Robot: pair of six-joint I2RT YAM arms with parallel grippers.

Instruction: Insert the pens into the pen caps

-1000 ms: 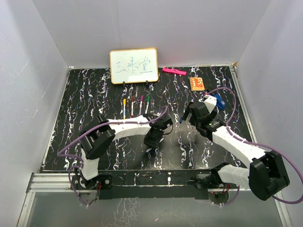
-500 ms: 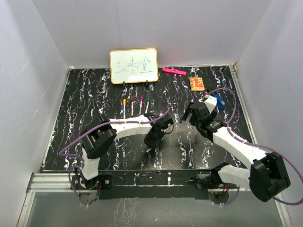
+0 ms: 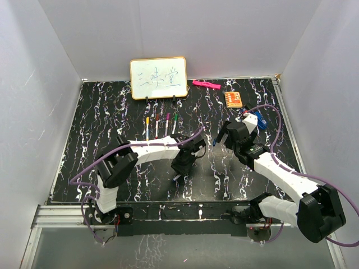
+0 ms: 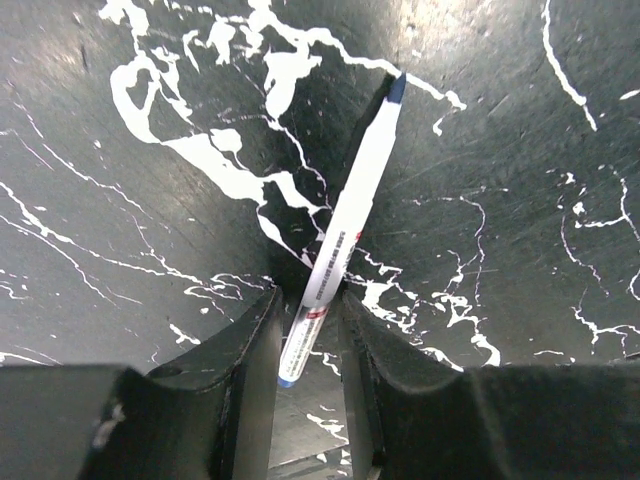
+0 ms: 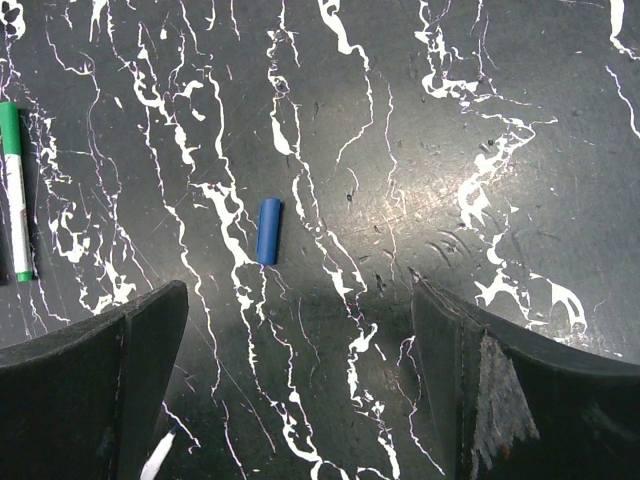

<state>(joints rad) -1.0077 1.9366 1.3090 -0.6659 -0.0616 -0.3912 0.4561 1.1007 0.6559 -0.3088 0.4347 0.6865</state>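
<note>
A black, white-veined table (image 3: 101, 112) fills the scene, with a whiteboard (image 3: 159, 78) standing at its far edge. The left arm (image 3: 151, 150) reaches right toward the middle of the table, and the right arm (image 3: 280, 174) stretches forward and a little left from its base. The left gripper (image 4: 308, 310) points down near the table's middle, its fingers part open around a white-barrelled pen with a blue tip (image 4: 345, 235). They surround the pen near the rear end, and the barrel slants away from the claw. Whether the tip touches the table cannot be told. The right gripper (image 5: 298, 330) hangs over the table with its fingers wide apart and nothing between them. Four more pens (image 3: 161, 124) lie side by side just in front of the whiteboard. The green-ended one (image 5: 14, 190) shows at the left edge of the right wrist view. The blue cap (image 5: 269, 231) lies flat on the table just ahead of the right claw's gap, nearer its left finger.
</note>
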